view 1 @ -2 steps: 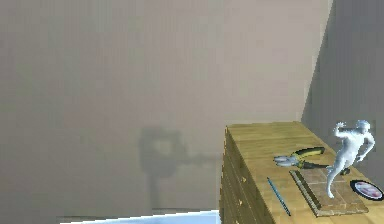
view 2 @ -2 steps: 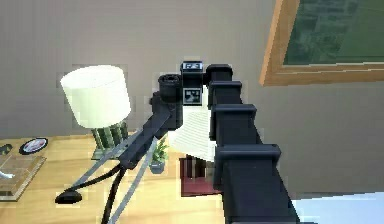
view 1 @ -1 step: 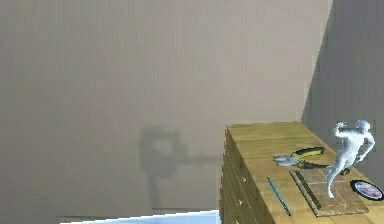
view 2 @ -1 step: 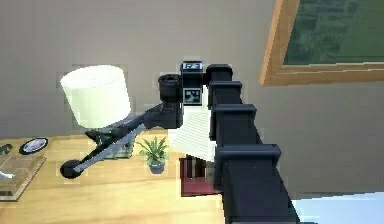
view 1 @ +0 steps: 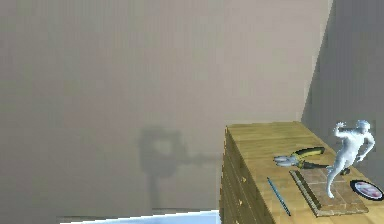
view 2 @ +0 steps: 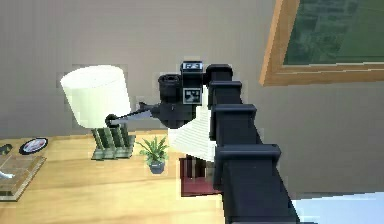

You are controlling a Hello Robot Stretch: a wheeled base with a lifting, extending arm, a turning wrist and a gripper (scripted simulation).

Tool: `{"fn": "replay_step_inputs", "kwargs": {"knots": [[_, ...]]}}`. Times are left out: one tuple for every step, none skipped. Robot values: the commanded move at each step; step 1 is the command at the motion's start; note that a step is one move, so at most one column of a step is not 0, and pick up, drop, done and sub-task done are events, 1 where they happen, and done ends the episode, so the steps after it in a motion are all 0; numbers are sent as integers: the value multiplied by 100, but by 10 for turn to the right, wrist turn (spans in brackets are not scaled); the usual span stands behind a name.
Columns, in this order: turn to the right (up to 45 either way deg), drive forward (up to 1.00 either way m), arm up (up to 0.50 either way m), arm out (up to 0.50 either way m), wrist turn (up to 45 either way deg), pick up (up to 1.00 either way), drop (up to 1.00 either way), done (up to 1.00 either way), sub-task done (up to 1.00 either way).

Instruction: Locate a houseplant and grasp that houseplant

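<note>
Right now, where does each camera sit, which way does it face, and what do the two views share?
Forward view: on the robot, facing ahead and slightly down at a bare wall and a wooden dresser with a white statue.
Arm side view: on the robot's body, facing out sideways along its arm and end effector, toward a lamp and houseplant.
Shared, it seems: the dresser top and a round dark-rimmed disc.
</note>
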Motion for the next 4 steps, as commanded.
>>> {"fn": "replay_step_inputs", "kwargs": {"knots": [[0,0,0,0,210,0,0,0,0],[0,0,-28,0,0,0,0,0,0],[0,0,0,0,0,100,0,0,0],[0,0,10,0,0,0,0,0,0]]}}
